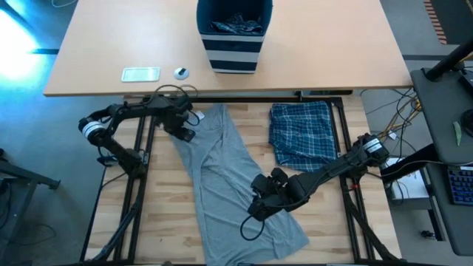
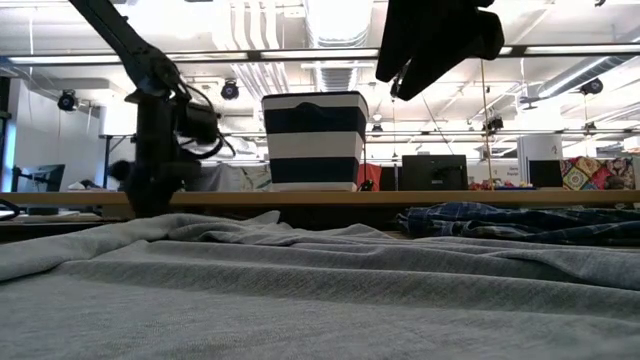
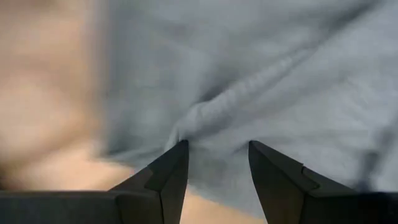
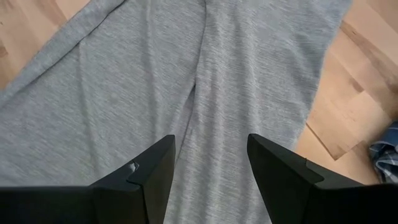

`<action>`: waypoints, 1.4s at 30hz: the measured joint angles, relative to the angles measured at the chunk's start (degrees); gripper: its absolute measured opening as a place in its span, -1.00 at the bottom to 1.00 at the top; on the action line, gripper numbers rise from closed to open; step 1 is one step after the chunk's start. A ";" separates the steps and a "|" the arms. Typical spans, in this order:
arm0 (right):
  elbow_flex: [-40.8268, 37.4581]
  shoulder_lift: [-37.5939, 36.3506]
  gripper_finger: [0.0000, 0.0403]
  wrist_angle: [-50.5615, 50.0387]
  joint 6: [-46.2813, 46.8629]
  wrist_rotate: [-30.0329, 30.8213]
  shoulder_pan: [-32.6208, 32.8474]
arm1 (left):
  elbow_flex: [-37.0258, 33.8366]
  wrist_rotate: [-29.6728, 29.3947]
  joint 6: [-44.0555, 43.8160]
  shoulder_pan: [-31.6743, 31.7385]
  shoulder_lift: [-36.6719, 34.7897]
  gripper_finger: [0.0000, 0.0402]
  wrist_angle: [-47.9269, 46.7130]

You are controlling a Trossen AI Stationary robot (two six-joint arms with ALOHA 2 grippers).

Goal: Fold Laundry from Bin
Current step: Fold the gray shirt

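A grey garment lay spread along the wooden table, running from about 11 o'clock to 5 o'clock. The left gripper sat at its 11 o'clock end, fingers parted, a raised fold of the cloth just ahead of the tips. The right gripper hung over the lower half, jaws apart, holding nothing. A folded plaid piece lay at 2 o'clock. The bin stood at 12 o'clock on the desk, with cloth inside.
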 joint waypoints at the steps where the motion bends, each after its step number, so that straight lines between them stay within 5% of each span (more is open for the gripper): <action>1: 0.00 0.00 -0.01 0.00 0.09 -0.19 0.00 | 0.99 -3.74 0.99 0.85 -0.55 -0.23 -0.51; 4: 0.00 0.00 -0.01 0.03 1.33 -0.21 0.00 | 4.56 -14.10 3.43 3.61 -2.12 -0.23 -0.64; 6: 0.00 0.00 -0.01 0.02 2.11 -0.23 0.00 | 7.10 -15.82 4.10 5.66 -2.56 -0.23 -0.62; 14: 0.00 0.00 -0.01 0.20 4.49 -0.27 0.13 | 8.76 2.91 4.27 6.62 -3.31 -0.23 -4.61; 20: -0.04 0.31 -0.01 1.90 1.09 -0.46 -1.19 | 1.70 4.90 2.73 4.46 -3.48 -0.23 -2.79; 29: 0.83 8.43 -0.09 24.25 -15.60 -13.01 -10.77 | -5.31 6.58 0.35 -0.95 -14.89 -0.23 -2.20; 33: 3.23 12.41 -0.11 25.00 -20.86 -13.49 -8.81 | -9.15 15.75 0.85 -8.09 -25.01 -0.23 0.56; 36: 4.91 14.49 -0.12 25.24 -26.00 -13.88 -5.71 | -10.79 16.92 -3.18 -16.78 -30.97 -0.23 1.25; 42: 5.73 14.88 -0.12 23.36 -22.16 -12.28 -2.70 | -12.45 14.90 -35.35 -37.48 -34.63 -0.23 2.61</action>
